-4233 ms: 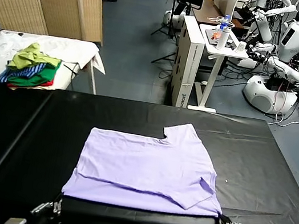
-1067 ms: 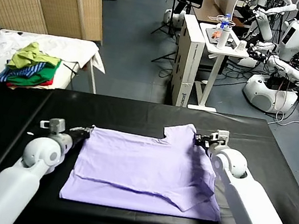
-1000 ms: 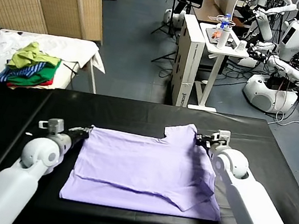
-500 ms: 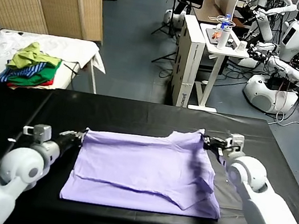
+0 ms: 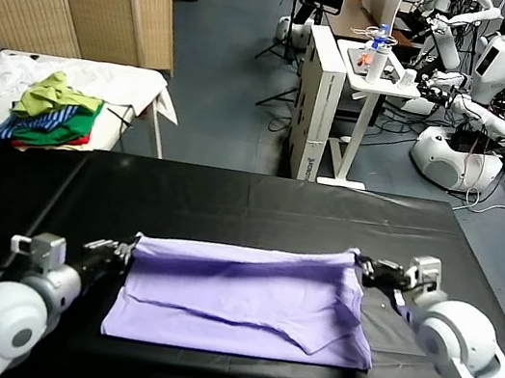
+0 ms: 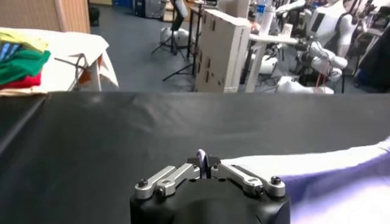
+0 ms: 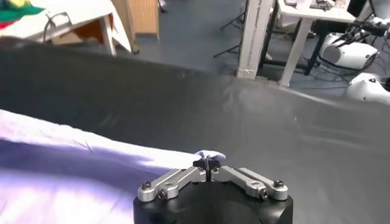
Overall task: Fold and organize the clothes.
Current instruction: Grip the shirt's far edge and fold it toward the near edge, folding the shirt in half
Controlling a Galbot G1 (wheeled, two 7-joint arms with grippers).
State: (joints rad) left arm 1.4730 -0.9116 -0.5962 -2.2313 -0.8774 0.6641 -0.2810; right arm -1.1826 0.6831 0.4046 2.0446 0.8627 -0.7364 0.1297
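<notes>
We are mid-fold: the lavender T-shirt [image 5: 243, 295] lies on the black desk [image 5: 249, 210], our left gripper [image 5: 124, 251] and right gripper [image 5: 363, 264] each pinching a far corner of it with fingers pressed together — the fold is not yet laid down, and tidying remains.

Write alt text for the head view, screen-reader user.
Both grippers pinch the far edge of a lavender T-shirt on a black table, left gripper and right gripper at opposite corners, lifting it toward the robot.

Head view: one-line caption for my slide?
Left gripper and right gripper pinch the lavender T-shirt's far corners above the black table.
</notes>
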